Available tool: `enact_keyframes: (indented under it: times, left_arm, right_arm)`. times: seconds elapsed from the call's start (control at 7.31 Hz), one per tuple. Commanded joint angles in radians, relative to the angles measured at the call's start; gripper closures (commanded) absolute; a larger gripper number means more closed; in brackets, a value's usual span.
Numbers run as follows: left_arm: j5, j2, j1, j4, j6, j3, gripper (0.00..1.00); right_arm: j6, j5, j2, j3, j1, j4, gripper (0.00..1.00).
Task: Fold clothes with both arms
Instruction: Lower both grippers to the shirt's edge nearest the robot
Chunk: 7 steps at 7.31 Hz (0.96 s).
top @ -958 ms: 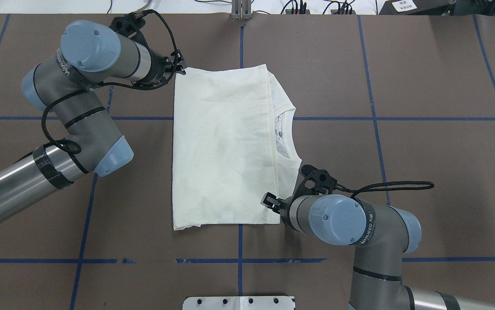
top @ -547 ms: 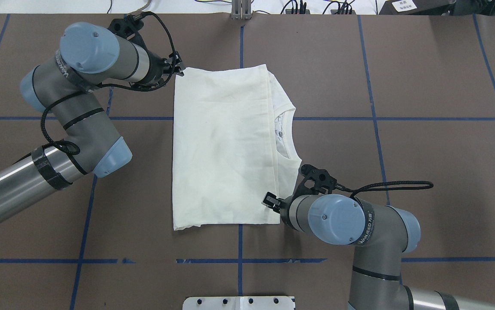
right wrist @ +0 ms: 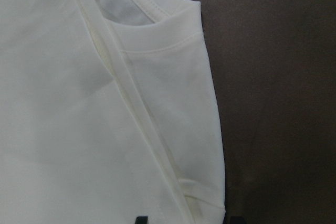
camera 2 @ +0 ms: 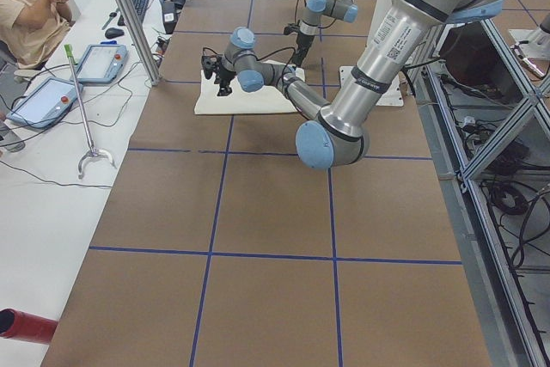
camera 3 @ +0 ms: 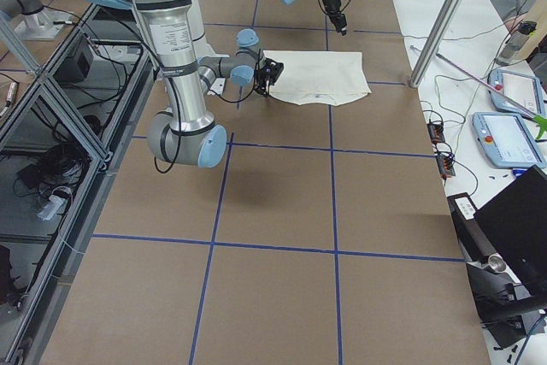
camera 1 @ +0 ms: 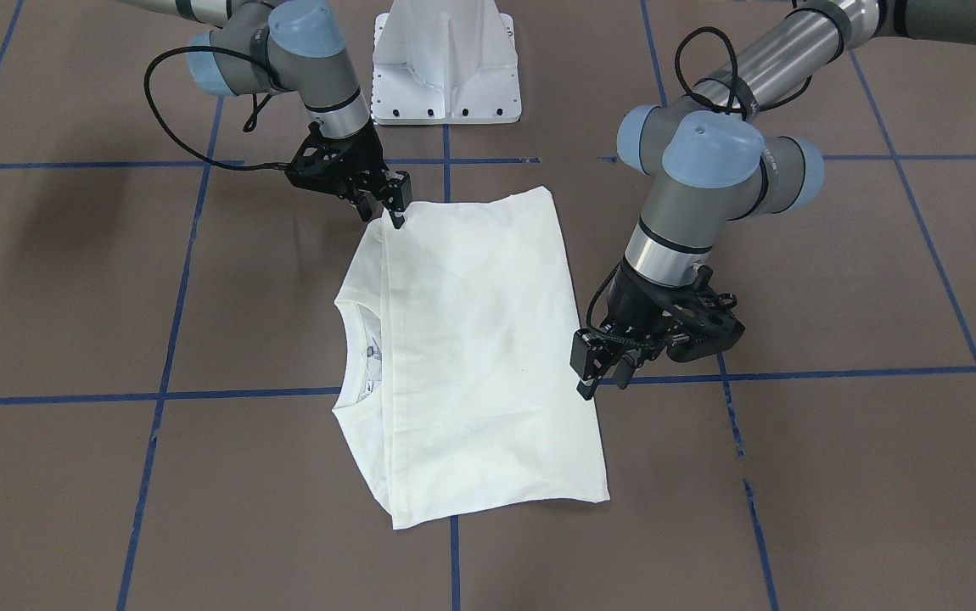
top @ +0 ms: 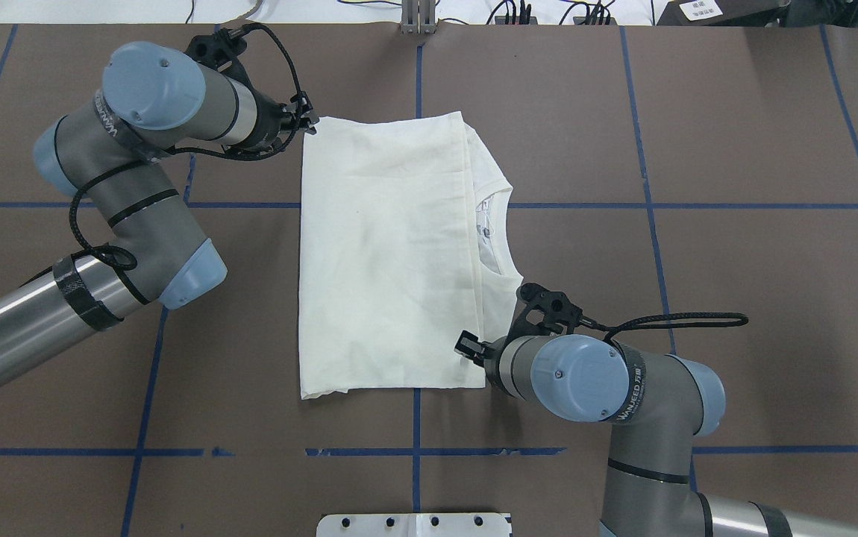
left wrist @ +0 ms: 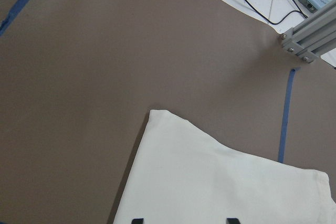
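The cream-white shirt (top: 384,253) lies folded flat in the middle of the brown table, plain side up, its neckline (top: 495,231) showing at the right edge. No cat graphic shows. My left gripper (top: 311,124) hovers open just off the shirt's far left corner; the left wrist view shows that corner (left wrist: 157,115) ahead of its spread fingertips. My right gripper (top: 466,347) stands open over the near right corner by the shoulder fold (right wrist: 173,145). In the front view the left gripper (camera 1: 600,378) is on the right and the right gripper (camera 1: 392,208) on the left. Neither holds cloth.
Blue tape lines (top: 645,205) cross the brown table. The white pedestal base (camera 1: 445,59) stands at the robot's side. An aluminium post (top: 418,19) rises at the far edge. A seated person (camera 2: 30,15) and tablets (camera 2: 99,62) are beside the table.
The left gripper has hardly moved, still just off the shirt's far corner. The right arm has shifted a little; the shirt lies unchanged.
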Motion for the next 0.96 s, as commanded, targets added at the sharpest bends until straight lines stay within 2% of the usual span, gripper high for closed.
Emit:
enact_keyframes:
  times: [0.0,0.14,0.55,0.68,0.82]
  left_arm:
    - [0.001,0.004,0.001,0.000,0.000,0.000,0.39]
    - [0.001,0.005,0.001,0.000,0.000,0.000,0.39]
    - [-0.003,0.007,0.004,0.002,-0.002,-0.014,0.39]
    - [-0.001,0.046,0.043,-0.002,-0.108,-0.055,0.39]
    - [0.016,0.085,0.121,0.014,-0.209,-0.166,0.39]
  right_arm:
    - [0.000,0.000,0.002,-0.003,0.000,-0.001,0.83]
    - [0.000,0.000,0.004,-0.003,0.000,-0.001,1.00]
    - [-0.001,0.006,0.005,0.029,0.006,0.000,1.00]
    - [-0.001,0.010,0.001,0.058,0.012,-0.001,1.00]
    - [-0.001,0.010,-0.012,0.095,0.013,-0.003,1.00]
